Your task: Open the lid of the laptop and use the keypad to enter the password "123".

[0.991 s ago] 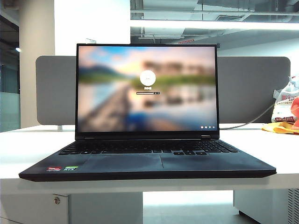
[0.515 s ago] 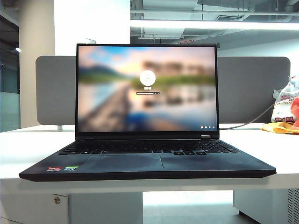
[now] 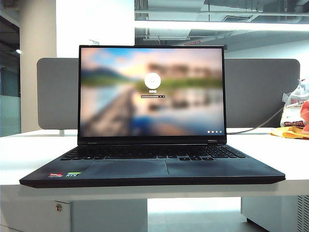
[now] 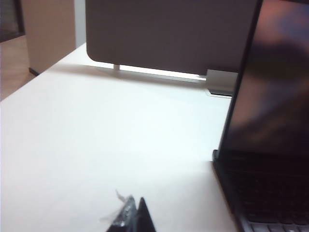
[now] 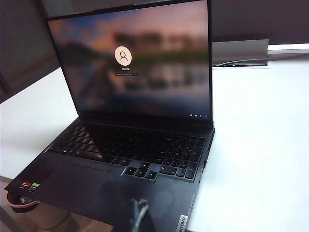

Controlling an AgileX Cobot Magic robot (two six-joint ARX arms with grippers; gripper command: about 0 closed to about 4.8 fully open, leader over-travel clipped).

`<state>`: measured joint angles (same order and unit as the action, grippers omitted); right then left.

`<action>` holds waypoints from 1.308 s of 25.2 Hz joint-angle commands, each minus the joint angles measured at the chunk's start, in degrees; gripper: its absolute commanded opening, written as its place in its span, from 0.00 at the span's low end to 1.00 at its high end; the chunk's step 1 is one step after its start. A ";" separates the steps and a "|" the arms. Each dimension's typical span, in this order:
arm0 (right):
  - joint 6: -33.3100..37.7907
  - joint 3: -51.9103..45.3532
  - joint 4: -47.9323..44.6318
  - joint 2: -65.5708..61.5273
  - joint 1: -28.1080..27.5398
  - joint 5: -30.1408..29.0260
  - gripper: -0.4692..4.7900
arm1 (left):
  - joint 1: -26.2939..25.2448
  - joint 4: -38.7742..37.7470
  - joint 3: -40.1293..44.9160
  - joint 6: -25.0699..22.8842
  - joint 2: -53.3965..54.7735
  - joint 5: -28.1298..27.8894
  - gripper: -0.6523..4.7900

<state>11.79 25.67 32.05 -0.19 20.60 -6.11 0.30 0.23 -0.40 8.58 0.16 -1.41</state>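
nothing shifted – laptop open, both claws closed

unchanged in the exterior view since a second ago. nearest in the left wrist view, left gripper well above table height, out in front of the laptop, tips pinched together, gripping nothing. likewise right gripper raised, short of the front palm-rest corner, fingers closed and empty. next, laptop flat at the table's front edge, red and green stickers on the palm rest, touchpad central. keypad at the keyboard's right end, untouched. beyond it, lid upright – screen lit with a login page. farther back, grey divider board, then a cable and bags at the right.
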 commanded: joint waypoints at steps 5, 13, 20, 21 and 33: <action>0.22 0.20 -0.63 -0.02 0.00 -0.02 0.09 | -0.04 -2.86 0.00 -4.04 0.02 1.46 0.11; 0.20 0.20 -0.63 -0.02 0.00 -0.02 0.09 | -0.04 -3.58 0.00 -4.04 0.02 1.55 0.11; -8.15 0.04 -0.68 -0.02 -0.35 3.56 0.09 | -0.04 -3.58 0.00 -4.04 0.02 1.57 0.11; -8.98 -0.37 -1.53 -0.02 -0.98 5.38 0.09 | -0.04 -3.58 0.00 -4.04 0.02 1.57 0.11; -5.11 -20.28 -29.70 0.02 -19.06 12.13 0.09 | -0.04 -3.58 0.00 -4.04 0.02 1.60 0.11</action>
<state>7.81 5.39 3.29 -0.16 2.44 5.04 0.30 -3.86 -0.40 4.71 0.16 -0.08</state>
